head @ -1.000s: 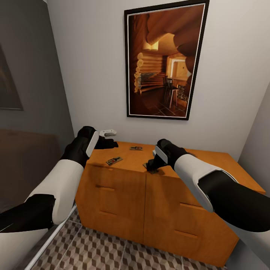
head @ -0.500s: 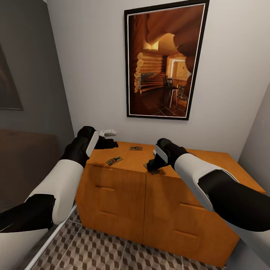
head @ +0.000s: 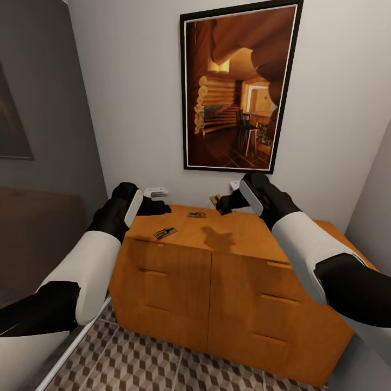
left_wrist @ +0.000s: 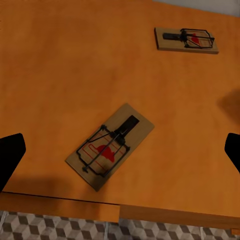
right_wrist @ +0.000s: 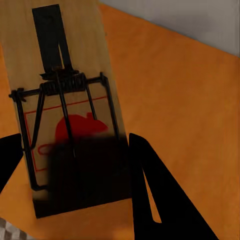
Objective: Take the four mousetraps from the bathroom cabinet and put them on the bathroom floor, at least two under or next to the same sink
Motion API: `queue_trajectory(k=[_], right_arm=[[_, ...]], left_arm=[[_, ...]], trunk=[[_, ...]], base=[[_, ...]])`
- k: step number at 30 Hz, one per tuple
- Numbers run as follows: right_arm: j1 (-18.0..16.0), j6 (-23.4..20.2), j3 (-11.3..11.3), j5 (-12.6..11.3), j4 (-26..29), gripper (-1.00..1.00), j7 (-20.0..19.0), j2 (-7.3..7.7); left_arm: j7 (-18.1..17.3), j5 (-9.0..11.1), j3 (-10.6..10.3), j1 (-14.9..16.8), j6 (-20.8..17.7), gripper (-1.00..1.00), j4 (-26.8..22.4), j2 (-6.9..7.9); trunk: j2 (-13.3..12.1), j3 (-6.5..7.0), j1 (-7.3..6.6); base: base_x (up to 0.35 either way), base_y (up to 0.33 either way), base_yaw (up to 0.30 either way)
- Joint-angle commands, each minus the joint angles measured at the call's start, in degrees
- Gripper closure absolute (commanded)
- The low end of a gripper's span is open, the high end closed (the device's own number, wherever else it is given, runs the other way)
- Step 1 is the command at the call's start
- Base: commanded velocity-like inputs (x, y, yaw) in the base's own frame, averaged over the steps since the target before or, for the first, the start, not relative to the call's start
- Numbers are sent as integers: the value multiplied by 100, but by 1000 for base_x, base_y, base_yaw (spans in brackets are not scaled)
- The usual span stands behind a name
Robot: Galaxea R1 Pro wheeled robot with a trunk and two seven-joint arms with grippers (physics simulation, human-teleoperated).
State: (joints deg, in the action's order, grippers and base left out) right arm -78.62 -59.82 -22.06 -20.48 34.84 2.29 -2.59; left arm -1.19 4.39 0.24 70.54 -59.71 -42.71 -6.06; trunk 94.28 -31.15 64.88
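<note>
We hold one mousetrap (right_wrist: 65, 115) in the right hand (head: 224, 203), pinched at its red-marked end, with the board's long axis running out away from the fingers (right_wrist: 150, 200). This hand is raised clear of the cabinet (head: 228, 282) top and casts a shadow on the wood below it.

The left hand (head: 155, 207) hovers above the near left corner of the cabinet top with its fingers spread wide and nothing between them. A second mousetrap (left_wrist: 110, 146) lies flat directly below that hand, between the two fingertips, its long axis diagonal to the finger line. We judge the left arm nearer to it, and a wrist turn may be needed before closing.

A third mousetrap (left_wrist: 186, 40) lies flat farther from the left hand, toward the wall, well apart from the second.

The bathroom floor (head: 163, 358) lies below the cabinet front. The cabinet drawers are shut, so their contents cannot be told.
</note>
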Motion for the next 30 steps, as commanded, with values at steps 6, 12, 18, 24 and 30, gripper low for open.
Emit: queue_trajectory(k=[6, 12, 18, 24, 30], right_arm=[[-5, -18, 216, -53, 38, 100, 36, 20], [-4, -18, 235, -38, 49, 100, 56, 31], [-4, -18, 229, -21, 84, 100, 63, 53], [-4, -18, 233, -18, 99, 100, 58, 49], [-6, -18, 231, -26, 100, 100, 57, 27]], left_arm=[[14, 33, 3, 4, -23, -100, -1, -1], [14, 33, 3, 4, -23, -100, 0, -1], [14, 27, 3, 4, -23, -100, 0, -1], [14, 34, 3, 4, -23, -100, 2, -1], [14, 33, 3, 4, -23, -100, 6, -1]], trunk=[[3, -7, 0], [3, -7, 0], [3, -7, 0], [3, -7, 0], [3, -7, 0]], base=[[0, 0, 0], [0, 0, 0], [0, 0, 0], [0, 0, 0], [0, 0, 0]])
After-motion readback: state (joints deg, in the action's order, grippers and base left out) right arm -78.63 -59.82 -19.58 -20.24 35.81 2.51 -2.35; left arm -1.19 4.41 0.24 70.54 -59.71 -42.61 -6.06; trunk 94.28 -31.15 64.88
